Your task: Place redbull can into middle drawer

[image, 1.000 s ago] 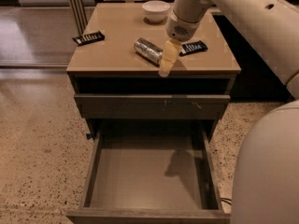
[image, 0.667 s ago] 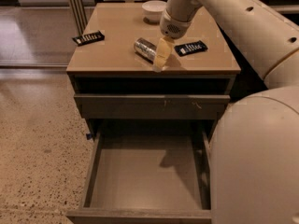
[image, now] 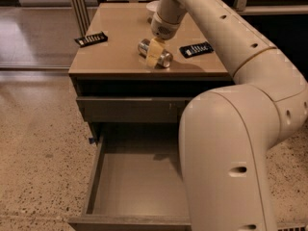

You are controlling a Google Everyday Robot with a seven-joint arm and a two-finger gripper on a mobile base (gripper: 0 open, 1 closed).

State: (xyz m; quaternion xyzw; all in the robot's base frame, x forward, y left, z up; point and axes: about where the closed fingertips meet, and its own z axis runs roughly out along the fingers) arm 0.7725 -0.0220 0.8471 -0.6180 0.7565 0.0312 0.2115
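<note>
The redbull can (image: 163, 58), a slim silvery cylinder, lies on its side near the middle of the cabinet top (image: 115, 57). My gripper (image: 154, 52) reaches down from the upper right and sits right over the can, covering its middle; only the can's two ends show. The middle drawer (image: 130, 186) is pulled open at the bottom of the cabinet, with a bare flat bottom. Its right part is hidden behind my arm.
A flat black packet (image: 90, 38) lies at the top's left edge, another (image: 196, 49) right of the can. A white bowl (image: 152, 6) peeks out behind the arm. A closed drawer front (image: 130, 109) sits above the open drawer. My arm's bulky link (image: 231, 158) fills the lower right.
My gripper has moved left and down onto the can. The arm's large link has swung into the lower right and now covers part of the open drawer.
</note>
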